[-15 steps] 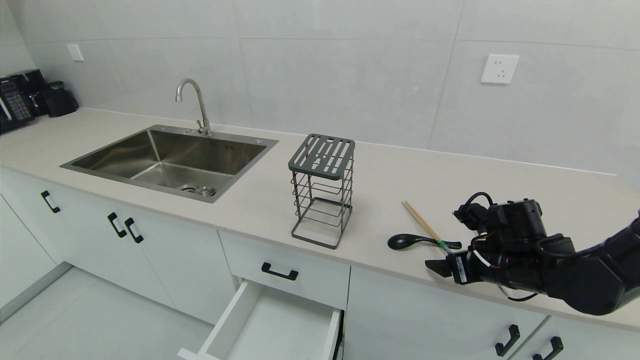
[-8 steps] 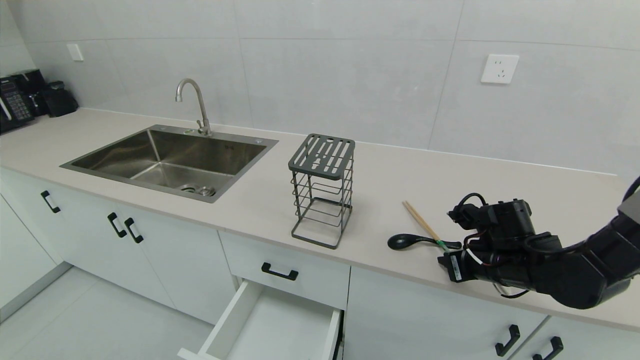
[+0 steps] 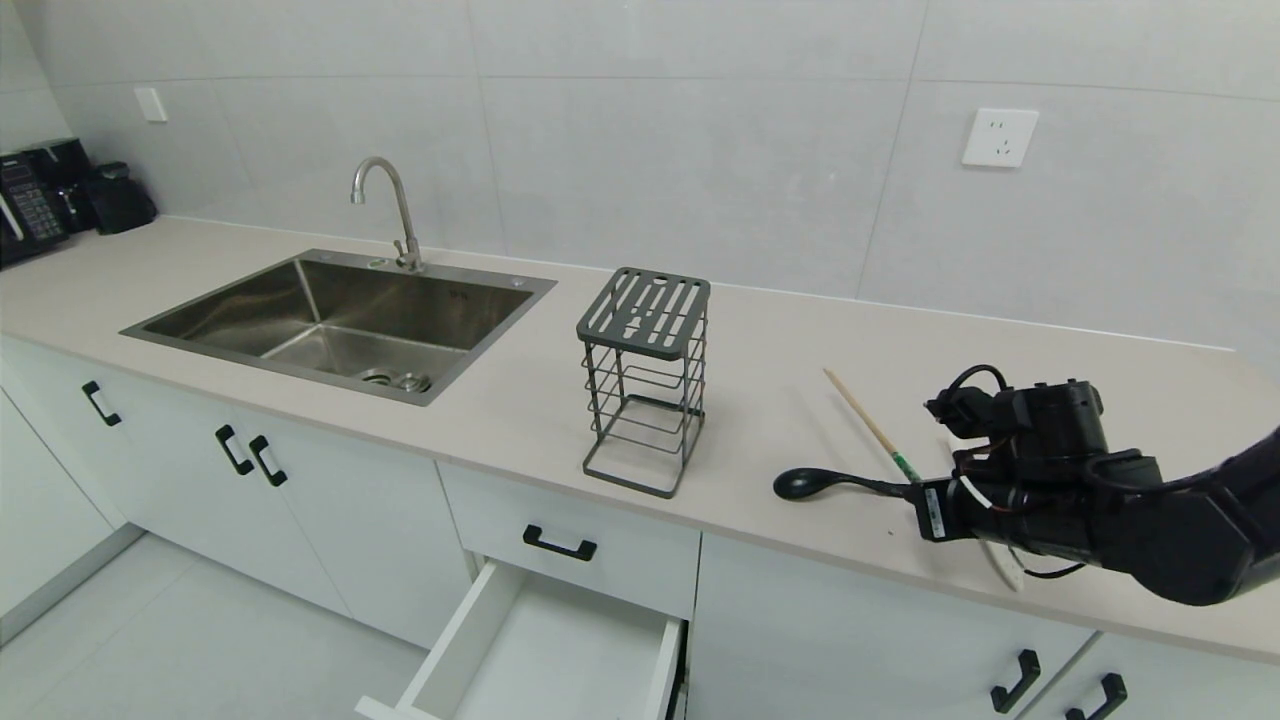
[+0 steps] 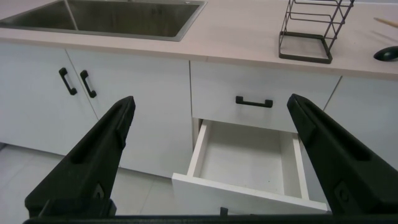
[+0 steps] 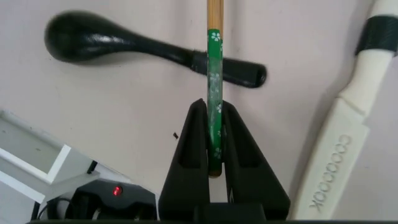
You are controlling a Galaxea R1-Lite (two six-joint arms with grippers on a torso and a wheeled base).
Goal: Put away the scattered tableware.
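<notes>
My right gripper point(image 3: 918, 492) is shut on the green end of the wooden chopsticks point(image 3: 868, 424), which slant up and away over the counter. In the right wrist view the jaws of the right gripper point(image 5: 213, 111) pinch the chopsticks point(image 5: 214, 56) just above the handle of a black spoon point(image 5: 93, 38). That black spoon point(image 3: 805, 484) lies on the counter near the front edge. A dark wire utensil rack point(image 3: 645, 380) stands to its left. My left gripper point(image 4: 211, 155) hangs open in front of the cabinets, above the pulled-out drawer point(image 4: 249, 165).
A white-handled knife point(image 5: 339, 143) lies beside the right gripper, its tip near the counter edge point(image 3: 1003, 572). The steel sink point(image 3: 340, 320) with its faucet sits at the left. An open white drawer point(image 3: 540, 650) juts out below the rack.
The right gripper moved in from the counter edge and shut on the chopsticks. They now lift off the counter, far end swung up and to the right.
</notes>
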